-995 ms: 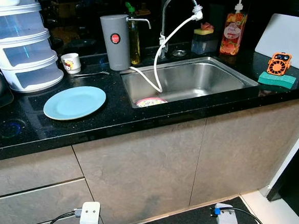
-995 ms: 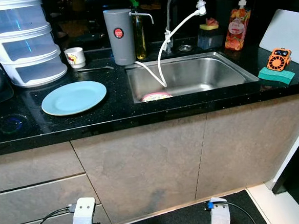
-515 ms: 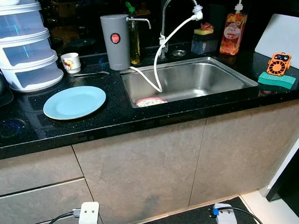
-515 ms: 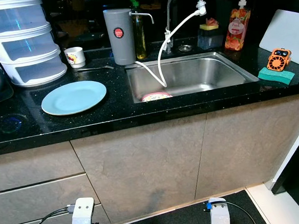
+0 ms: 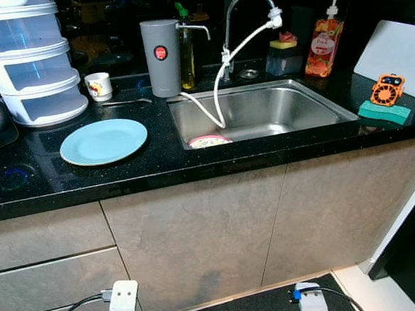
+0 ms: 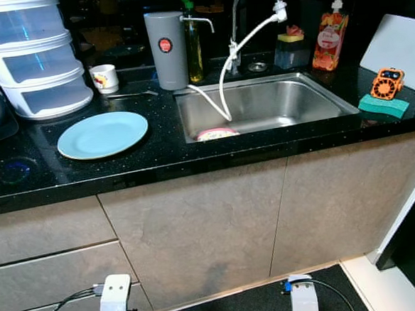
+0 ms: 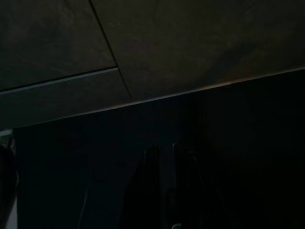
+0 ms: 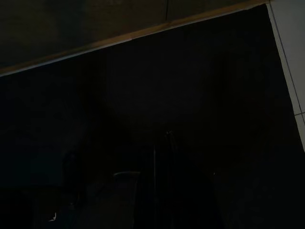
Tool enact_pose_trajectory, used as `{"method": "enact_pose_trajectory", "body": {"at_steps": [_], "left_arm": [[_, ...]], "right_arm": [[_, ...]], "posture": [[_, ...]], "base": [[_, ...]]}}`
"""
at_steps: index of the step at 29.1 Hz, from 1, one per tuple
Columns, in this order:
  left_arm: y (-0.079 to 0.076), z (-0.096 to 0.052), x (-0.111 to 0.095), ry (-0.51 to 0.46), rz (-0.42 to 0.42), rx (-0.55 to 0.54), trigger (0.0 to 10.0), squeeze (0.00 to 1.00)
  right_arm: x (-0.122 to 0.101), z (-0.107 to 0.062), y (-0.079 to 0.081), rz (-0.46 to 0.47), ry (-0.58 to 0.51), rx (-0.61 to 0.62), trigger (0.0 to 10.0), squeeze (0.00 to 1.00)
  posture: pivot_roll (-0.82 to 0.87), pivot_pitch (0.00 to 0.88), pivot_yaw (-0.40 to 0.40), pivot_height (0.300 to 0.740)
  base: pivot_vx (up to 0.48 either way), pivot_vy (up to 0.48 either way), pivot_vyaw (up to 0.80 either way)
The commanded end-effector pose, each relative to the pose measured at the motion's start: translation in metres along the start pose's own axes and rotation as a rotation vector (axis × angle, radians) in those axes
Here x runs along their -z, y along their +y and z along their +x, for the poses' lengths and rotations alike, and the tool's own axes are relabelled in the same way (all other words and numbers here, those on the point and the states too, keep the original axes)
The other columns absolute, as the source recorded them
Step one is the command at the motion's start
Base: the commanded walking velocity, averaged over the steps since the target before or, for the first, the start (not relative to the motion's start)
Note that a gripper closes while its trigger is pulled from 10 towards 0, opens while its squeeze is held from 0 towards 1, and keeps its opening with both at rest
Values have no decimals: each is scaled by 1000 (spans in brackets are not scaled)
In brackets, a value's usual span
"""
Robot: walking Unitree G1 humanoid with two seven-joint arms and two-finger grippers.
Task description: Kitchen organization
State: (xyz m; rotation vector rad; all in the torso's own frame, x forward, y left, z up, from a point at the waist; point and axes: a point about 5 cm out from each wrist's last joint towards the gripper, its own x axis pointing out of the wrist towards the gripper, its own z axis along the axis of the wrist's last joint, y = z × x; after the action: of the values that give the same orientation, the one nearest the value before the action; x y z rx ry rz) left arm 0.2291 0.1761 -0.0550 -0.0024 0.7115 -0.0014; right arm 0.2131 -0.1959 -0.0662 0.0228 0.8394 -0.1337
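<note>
A light blue plate (image 5: 103, 141) lies flat on the black counter (image 5: 144, 170), left of the steel sink (image 5: 283, 111). A pink-rimmed dish (image 5: 209, 141) sits in the sink's near left corner, under a white hose (image 5: 218, 101) that hangs from the faucet (image 5: 243, 0). A small white mug (image 5: 99, 86) and a utensil (image 5: 125, 102) rest behind the plate. Both arms hang idle low before the cabinet, the left arm (image 5: 124, 307) and the right arm (image 5: 312, 306). The left gripper (image 7: 164, 191) and right gripper (image 8: 159, 191) are dark shapes over the floor.
A white drawer stack (image 5: 30, 61) stands at the back left, beside a grey canister (image 5: 161, 58) and an oil bottle (image 5: 186, 57). A soap dispenser (image 5: 322, 44), a white board (image 5: 396, 57) and a green sponge (image 5: 384, 110) with an orange gadget (image 5: 387, 89) sit on the right.
</note>
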Motion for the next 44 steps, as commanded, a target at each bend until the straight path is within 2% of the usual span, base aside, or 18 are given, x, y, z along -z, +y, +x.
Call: {"method": "enact_pose_trajectory", "body": {"at_steps": [1, 7, 18, 22, 27, 30, 34, 37, 39, 41, 42, 44], "left_arm": [[1, -1, 6, 21, -6, -16, 10000, 0], [-2, -1, 4, 8, -2, 9, 10000, 0], [-1, 0, 2, 16, 0, -13, 10000, 0], [-5, 1, -2, -7, 2, 19, 10000, 0], [-2, 0, 1, 14, 2, -16, 10000, 0], [-6, 2, -5, -10, 14, 26, 10000, 0], [-2, 3, -6, 1, 22, -10, 10000, 0], [-8, 4, -11, -22, 12, 23, 10000, 0], [-9, 3, -8, -13, 31, 35, 10000, 0], [-4, 2, -3, 15, 40, 1, 10000, 0], [-2, 2, -5, 3, 3, -13, 10000, 0], [-4, 3, -7, -10, -4, -4, 10000, 0]], "right_arm": [[2, 0, 0, -3, 9, 7, 10000, 0], [3, 0, 0, 14, 4, 7, 10000, 0], [-2, 0, 0, -29, -4, 6, 10000, 0], [-2, 0, -3, -1, -11, 21, 10000, 0], [3, -1, -1, -28, 7, 8, 10000, 0], [1, 0, 0, 5, -4, 17, 10000, 0], [2, 0, 3, -25, 2, -2, 10000, 0], [1, 0, 1, -9, -2, 8, 10000, 0], [0, 0, 1, -7, -2, 13, 10000, 0], [0, 0, 1, -31, 9, 17, 10000, 0], [-1, 0, 1, -46, 6, 12, 10000, 0], [-2, 1, 0, -39, 1, 14, 10000, 0]], "posture": [[-46, 30, -5, 740], [-45, 23, -5, 740], [-52, 1, -10, 740], [-51, 0, -7, 740], [-46, 0, -3, 740], [-45, 0, 7, 740], [-51, 0, -5, 740], [-35, 0, -2, 740], [-36, 0, -5, 740], [-51, 0, -10, 740], [-50, 0, -5, 740], [-39, 0, 6, 740]], "base": [[0, 0, 0], [0, 0, 0], [0, 0, 0], [0, 0, 0], [0, 0, 0], [0, 0, 0], [0, 0, 0], [0, 0, 0], [0, 0, 0], [0, 0, 0], [0, 0, 0], [0, 0, 0]]}}
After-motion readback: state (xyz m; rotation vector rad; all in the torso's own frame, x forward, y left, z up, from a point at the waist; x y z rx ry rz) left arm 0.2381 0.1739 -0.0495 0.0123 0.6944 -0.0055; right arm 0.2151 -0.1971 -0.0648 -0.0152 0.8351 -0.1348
